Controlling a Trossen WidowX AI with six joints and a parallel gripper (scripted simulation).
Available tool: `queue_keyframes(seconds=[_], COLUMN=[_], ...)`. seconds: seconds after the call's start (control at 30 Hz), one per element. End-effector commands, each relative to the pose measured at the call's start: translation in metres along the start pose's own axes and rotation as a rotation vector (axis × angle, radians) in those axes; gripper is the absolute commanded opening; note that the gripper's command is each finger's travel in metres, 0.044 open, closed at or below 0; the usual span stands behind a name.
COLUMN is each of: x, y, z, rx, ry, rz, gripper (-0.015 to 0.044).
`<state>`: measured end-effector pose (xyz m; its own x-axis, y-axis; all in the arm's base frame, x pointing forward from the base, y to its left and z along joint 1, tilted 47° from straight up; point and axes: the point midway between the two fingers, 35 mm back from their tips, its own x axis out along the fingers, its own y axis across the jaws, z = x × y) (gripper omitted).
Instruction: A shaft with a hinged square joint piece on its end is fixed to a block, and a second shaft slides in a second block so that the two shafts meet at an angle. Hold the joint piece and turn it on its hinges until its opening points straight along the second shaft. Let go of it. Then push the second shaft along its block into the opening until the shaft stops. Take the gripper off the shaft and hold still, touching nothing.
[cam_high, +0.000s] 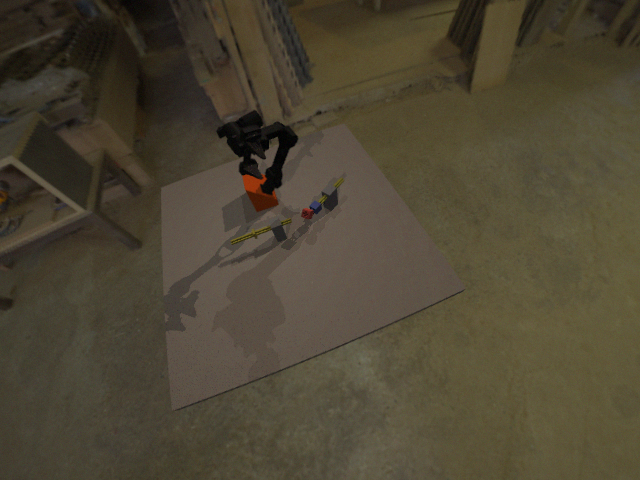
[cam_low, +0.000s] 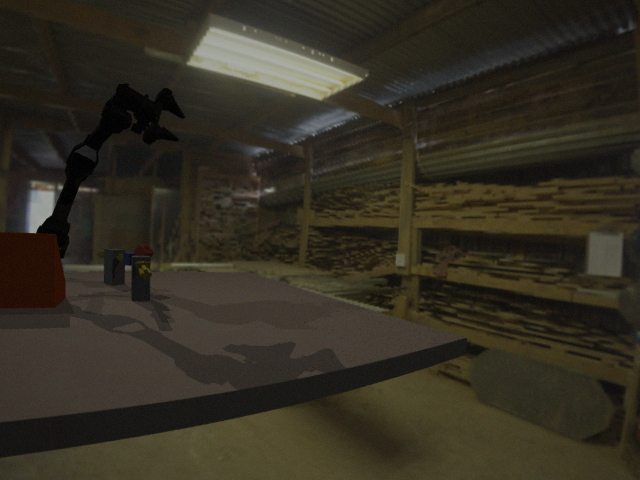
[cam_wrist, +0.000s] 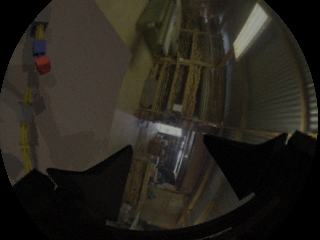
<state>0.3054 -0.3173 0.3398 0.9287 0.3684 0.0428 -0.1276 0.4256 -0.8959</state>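
The red square joint piece (cam_high: 307, 212) (cam_low: 143, 250) (cam_wrist: 43, 65) sits beside a blue piece (cam_high: 315, 207) (cam_wrist: 39, 47) on the end of the yellow first shaft (cam_high: 339, 182), held by a grey block (cam_high: 330, 199) (cam_low: 113, 271). Its opening's exact direction is too small to tell. The yellow second shaft (cam_high: 253, 235) (cam_wrist: 23, 137) passes through another grey block (cam_high: 279, 232) (cam_low: 140, 289); its near end stands a short gap from the red piece. My gripper (cam_high: 262, 166) (cam_low: 180, 128) (cam_wrist: 168, 143) is open and empty, high above the table and away from both shafts.
An orange block (cam_high: 262, 200) (cam_low: 31, 268) stands by the arm's base, close to the second shaft's side. Both grey blocks stand on the pinkish-grey table top (cam_high: 351, 289) (cam_low: 113, 366) (cam_wrist: 85, 75). The arm's shadow falls across it.
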Motion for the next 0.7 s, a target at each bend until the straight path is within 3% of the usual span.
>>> queue_keyframes(seconds=[0.0,0.27,0.5,0.67], x=[0.027,0.07,0.078,0.076], y=[0.042,0.148,0.238,0.252], z=[0.015,0.059,0.114,0.125], rx=[0.016,0.111,0.213,0.202], ry=[-0.066,-0.207,-0.318,-0.345], rz=[0.043,0.143,0.246,0.264], gripper=[0.044,0.044,0.044,0.044])
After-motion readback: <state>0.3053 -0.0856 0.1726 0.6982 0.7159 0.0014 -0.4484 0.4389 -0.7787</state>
